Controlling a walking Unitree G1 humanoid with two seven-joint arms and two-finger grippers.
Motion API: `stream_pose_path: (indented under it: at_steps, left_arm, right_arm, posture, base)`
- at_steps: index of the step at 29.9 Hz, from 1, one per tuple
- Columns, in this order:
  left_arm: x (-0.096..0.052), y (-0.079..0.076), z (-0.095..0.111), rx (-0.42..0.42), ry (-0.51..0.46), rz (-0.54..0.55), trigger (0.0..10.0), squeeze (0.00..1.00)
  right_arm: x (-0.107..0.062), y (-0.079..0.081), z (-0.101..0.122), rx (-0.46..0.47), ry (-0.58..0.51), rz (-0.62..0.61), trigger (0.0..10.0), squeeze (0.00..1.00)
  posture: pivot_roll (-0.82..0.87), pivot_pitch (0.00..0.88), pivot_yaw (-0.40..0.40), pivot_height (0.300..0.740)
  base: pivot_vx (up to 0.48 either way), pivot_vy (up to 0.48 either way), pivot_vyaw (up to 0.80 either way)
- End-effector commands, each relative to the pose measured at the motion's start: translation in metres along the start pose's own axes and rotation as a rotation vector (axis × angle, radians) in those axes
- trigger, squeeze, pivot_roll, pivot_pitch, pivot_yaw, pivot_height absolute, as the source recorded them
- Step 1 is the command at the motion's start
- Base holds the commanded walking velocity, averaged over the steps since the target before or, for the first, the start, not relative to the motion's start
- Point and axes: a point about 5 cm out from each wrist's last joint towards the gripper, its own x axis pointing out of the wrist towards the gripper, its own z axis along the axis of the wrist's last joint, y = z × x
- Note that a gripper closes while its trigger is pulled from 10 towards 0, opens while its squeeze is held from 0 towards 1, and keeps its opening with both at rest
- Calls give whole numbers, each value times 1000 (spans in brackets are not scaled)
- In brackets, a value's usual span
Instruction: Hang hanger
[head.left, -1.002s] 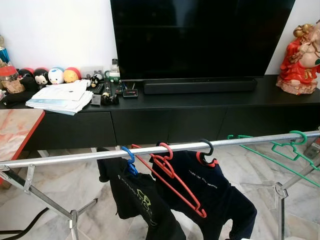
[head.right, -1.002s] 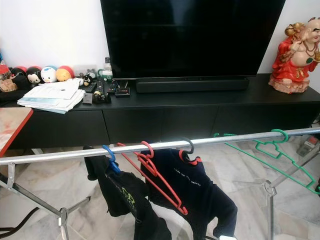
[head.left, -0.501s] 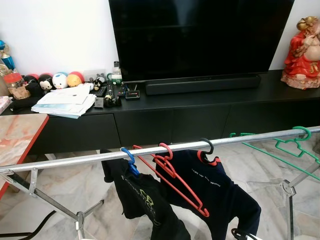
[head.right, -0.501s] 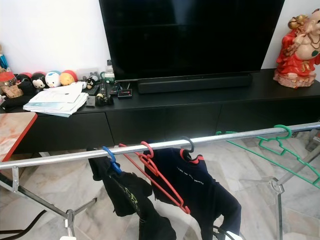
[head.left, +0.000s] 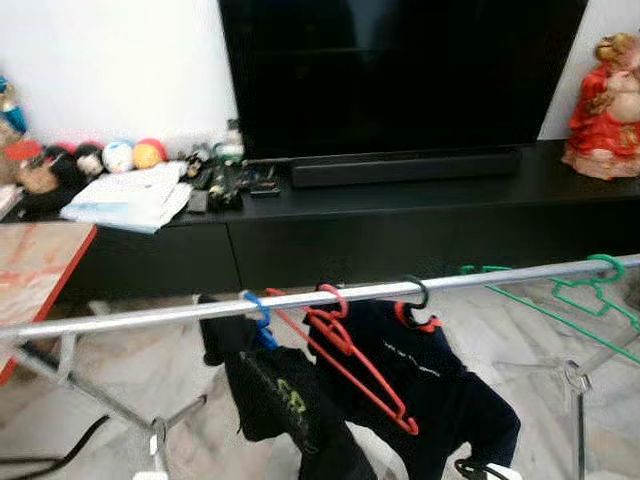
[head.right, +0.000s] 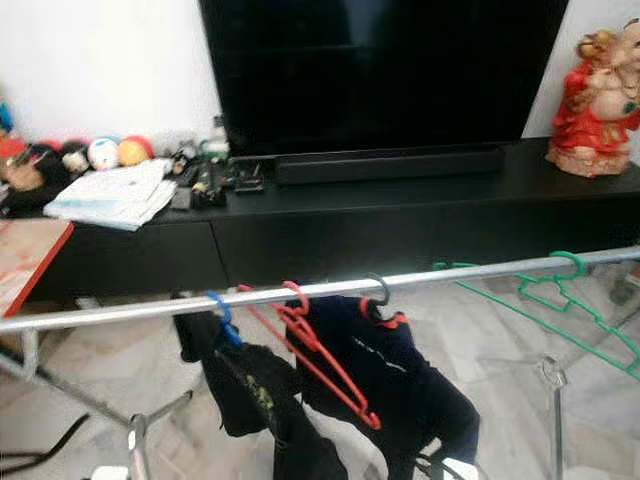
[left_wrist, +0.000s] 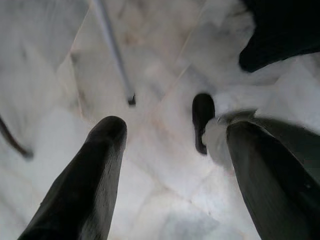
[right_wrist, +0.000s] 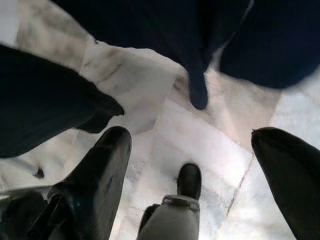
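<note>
Left hand (left_wrist: 172, 145) gapes over marble floor (left_wrist: 165, 200), seemingly empty.

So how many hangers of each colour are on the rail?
Blue hanger: 1
Red hanger: 1
Black hanger: 1
Green hanger: 1
Total on the rail: 4
</note>
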Motion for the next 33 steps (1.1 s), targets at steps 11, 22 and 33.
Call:
stream_pose_path:
  at_steps: [11,22,33]
  left_arm:
    - [-10,5,-37,-18,70,7,10000,0]
    - [-3,-17,-31,-13,67,-19,10000,0]
    - [-2,-13,-25,-9,60,-22,10000,0]
  right_arm:
    - [0,2,-1,102,-30,-12,10000,0]
    - [0,4,-4,79,-12,5,10000,0]
    - [0,4,-4,62,-10,15,10000,0]
  posture:
    - [35,0,27,740]
    - [26,0,35,740]
    - [31,0,39,740]
  base:
    - [0,0,291]
    - [0,0,0]
    - [0,234,0]
